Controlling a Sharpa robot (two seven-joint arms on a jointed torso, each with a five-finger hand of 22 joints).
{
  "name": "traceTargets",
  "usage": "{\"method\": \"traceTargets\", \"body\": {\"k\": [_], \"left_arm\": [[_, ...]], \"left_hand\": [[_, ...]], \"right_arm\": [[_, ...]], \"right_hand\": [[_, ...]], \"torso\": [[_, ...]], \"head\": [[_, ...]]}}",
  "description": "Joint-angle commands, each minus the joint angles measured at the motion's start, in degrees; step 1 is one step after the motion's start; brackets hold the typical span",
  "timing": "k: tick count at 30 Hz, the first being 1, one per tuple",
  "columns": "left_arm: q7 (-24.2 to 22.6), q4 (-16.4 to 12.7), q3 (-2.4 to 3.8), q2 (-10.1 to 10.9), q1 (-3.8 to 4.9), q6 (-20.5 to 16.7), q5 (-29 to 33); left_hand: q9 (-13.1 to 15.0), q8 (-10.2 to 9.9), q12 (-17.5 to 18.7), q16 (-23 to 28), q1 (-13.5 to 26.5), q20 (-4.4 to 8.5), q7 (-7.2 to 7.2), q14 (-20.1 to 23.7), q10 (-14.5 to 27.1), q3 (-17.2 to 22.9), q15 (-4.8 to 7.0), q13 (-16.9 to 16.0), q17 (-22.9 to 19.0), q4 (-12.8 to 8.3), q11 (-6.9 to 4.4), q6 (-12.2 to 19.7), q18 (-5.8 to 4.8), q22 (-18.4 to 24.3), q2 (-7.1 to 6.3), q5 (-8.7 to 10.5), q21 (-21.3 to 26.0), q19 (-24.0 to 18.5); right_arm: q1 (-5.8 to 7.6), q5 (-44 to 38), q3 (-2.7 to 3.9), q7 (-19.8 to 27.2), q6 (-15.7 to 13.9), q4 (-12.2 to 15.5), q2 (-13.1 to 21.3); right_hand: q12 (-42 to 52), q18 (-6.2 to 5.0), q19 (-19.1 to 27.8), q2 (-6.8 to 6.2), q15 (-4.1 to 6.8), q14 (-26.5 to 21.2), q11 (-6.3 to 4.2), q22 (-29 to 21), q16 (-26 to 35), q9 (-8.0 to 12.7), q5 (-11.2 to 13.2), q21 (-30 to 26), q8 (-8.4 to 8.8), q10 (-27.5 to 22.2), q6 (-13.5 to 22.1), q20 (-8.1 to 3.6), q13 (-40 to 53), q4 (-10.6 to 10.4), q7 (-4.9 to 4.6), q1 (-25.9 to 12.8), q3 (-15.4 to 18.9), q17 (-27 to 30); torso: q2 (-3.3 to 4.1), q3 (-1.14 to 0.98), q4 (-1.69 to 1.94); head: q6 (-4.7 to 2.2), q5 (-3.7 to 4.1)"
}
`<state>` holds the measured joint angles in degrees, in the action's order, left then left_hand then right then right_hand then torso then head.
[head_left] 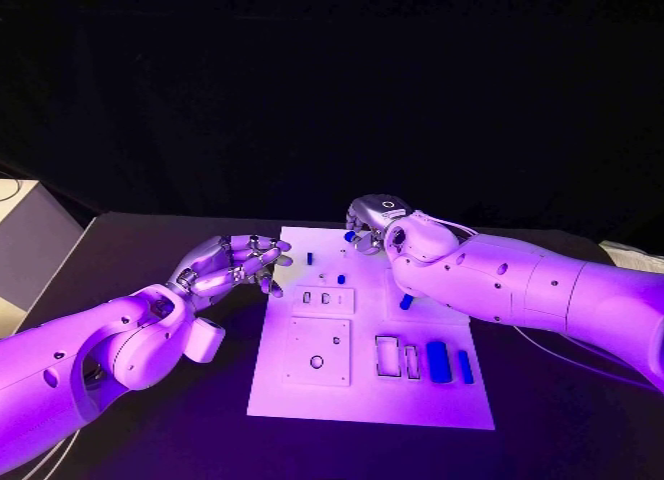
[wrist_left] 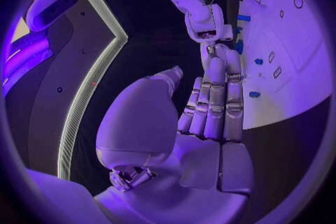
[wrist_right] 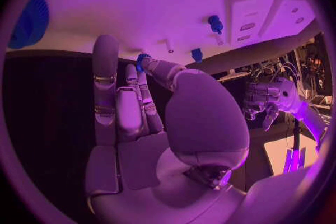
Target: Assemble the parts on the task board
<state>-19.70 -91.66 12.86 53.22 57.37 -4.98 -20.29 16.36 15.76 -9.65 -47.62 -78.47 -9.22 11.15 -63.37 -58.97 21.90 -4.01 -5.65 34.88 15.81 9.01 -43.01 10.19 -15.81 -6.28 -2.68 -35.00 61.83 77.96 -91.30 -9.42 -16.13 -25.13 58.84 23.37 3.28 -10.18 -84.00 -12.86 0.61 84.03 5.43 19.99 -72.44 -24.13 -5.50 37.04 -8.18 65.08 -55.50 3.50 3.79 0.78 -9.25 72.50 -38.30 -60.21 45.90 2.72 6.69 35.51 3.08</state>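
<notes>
Most of the job looks undone: 2 blue bars (head_left: 439,361) are lying loose at the near right of the white board (head_left: 368,405), while small blue pegs (head_left: 341,279) are standing near its far edge. The right hand (head_left: 373,222) is opening beside a small blue part (wrist_right: 142,60) near the far edge. The left hand (head_left: 234,262), just left of the board, is hovering empty with fingers loosely apart.

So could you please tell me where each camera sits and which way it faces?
Head view: on the robot's head, looking down at the task board; both arms show.
Left wrist view: behind the left robot hand, facing the board's edge.
Right wrist view: behind the right robot hand, facing the board.
Shared: each wrist view catches the other hand.
</notes>
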Motion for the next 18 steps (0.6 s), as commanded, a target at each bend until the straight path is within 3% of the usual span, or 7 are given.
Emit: {"method": "traceTargets", "body": {"k": [1, 5, 12, 18], "left_arm": [[-0.3, 0.0, 0.04, 0.0, 0.03, 1.2, -0.3], [-0.3, 0.0, 0.04, 0.0, 0.03, 1.2, -0.3], [-0.3, 0.2, 0.04, 0.1, 0.03, 1.2, -0.3], [-0.3, 0.5, 0.04, 0.2, 0.03, 1.1, -0.3]], "left_hand": [[0.0, -0.3, 0.4, 0.2, -0.1, -0.04, 2.07, 0.2, 0.5, 0.3, -0.29, 0.1, -0.1, 0.0, -0.04, 0.5, 0.14, 0.0, 0.32, -0.21, -0.1, -0.5], [0.1, -0.3, 0.5, 0.4, -0.1, -0.09, 2.08, 0.2, 0.4, 0.4, -0.31, 0.1, -0.1, -0.1, -0.03, 0.5, 0.17, 0.0, 0.34, -0.21, -0.2, -0.7], [0.1, -0.3, 0.5, 0.4, -0.1, -0.09, 2.08, 0.2, 0.4, 0.4, -0.31, 0.1, -0.1, -0.1, -0.03, 0.5, 0.17, 0.0, 0.34, -0.21, -0.2, -0.7], [0.1, -0.3, 0.5, 0.5, -0.1, -0.11, 2.08, 0.2, 0.4, 0.4, -0.32, 0.1, -0.1, -0.1, -0.02, 0.5, 0.17, 0.0, 0.32, -0.21, -0.2, -0.7]], "right_arm": [[-0.03, 0.5, 0.0, 0.9, -0.8, -0.2, -0.1], [-0.02, 0.7, 0.0, 1.3, -1.7, -0.1, 0.0], [-0.02, 1.6, 0.0, 1.8, -3.5, 1.0, 0.9], [0.01, 4.3, 0.11, 2.6, -4.7, 4.5, 3.3]], "right_hand": [[0.2, 0.61, -1.2, -1.17, -0.52, -0.5, 0.22, -2.7, 1.4, 0.6, 0.8, -2.5, 1.36, -1.8, 2.2, 0.41, 0.0, -0.2, -0.24, 0.0, 1.2, 2.0], [0.3, 0.3, -1.2, -1.29, -0.16, -0.7, -0.24, -3.1, 2.4, 1.1, 1.7, -3.5, 2.71, -3.9, 4.3, 0.51, 0.2, -0.7, 0.18, 0.6, 4.5, 3.1], [0.4, 0.14, -1.5, -0.6, -0.12, -0.7, -0.29, -3.4, 2.9, 1.4, 1.8, -4.2, 3.09, -4.9, 4.6, 0.62, 0.3, -1.4, 0.46, 1.9, 8.1, 3.7], [0.5, 0.11, -1.6, -0.3, -0.11, -0.6, -0.29, -3.5, 3.1, 1.5, 1.5, -4.5, 3.1, -4.9, 4.4, 0.65, 0.5, -1.7, 0.33, 2.6, 9.4, 4.0]], "torso": [[-0.02, -0.04, 0.02], [0.0, -0.04, 0.03], [-0.05, -0.07, -0.1], [-0.15, -0.09, -0.25]], "head": [[-0.08, -0.01], [-0.13, -0.01], [-0.24, -0.04], [-0.54, -0.04]]}}
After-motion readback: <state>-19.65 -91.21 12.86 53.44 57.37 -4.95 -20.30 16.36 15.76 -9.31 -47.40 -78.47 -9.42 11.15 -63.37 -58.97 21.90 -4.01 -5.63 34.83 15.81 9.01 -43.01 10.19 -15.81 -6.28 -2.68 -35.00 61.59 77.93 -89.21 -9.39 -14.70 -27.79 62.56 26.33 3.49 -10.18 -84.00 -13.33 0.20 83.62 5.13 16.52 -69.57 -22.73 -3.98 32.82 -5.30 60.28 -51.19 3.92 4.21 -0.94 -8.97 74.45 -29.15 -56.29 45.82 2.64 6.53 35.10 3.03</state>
